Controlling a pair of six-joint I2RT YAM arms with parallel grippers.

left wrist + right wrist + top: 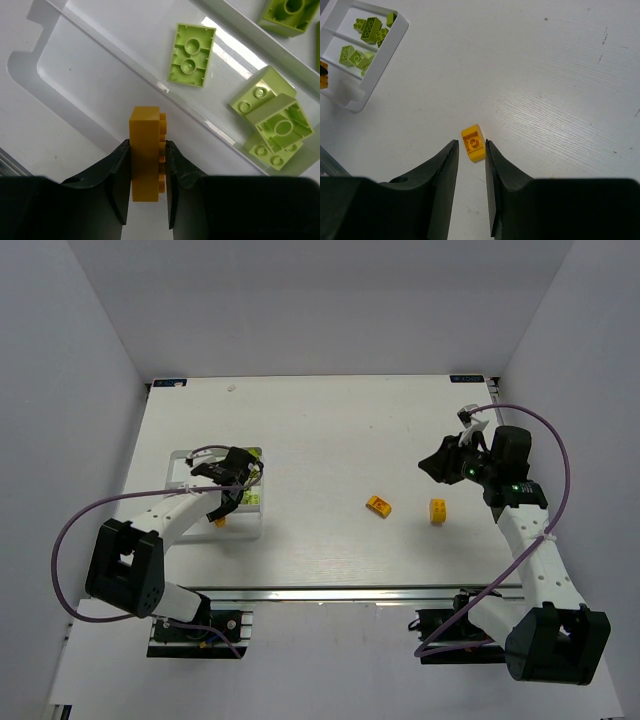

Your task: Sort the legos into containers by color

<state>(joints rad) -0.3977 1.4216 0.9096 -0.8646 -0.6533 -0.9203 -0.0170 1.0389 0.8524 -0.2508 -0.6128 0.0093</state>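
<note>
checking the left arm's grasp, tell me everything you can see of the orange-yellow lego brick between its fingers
The orange-yellow plastic lego brick is a glossy oblong block turned on its side, its studs against one black finger. The left gripper is shut on it, pinching it from both sides. It sits above a white tray compartment; whether it touches the floor is unclear.

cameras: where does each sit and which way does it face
Top external: above, behind the bases, facing down on the white table; left arm, right arm show.
Left wrist: on that arm, faces down into the white divided plastic tray; left gripper clamps an orange studded brick.
Right wrist: on that arm, faces the table past the open right gripper, toward a loose orange brick.
Both wrist views share the tray's lime green bricks.
</note>
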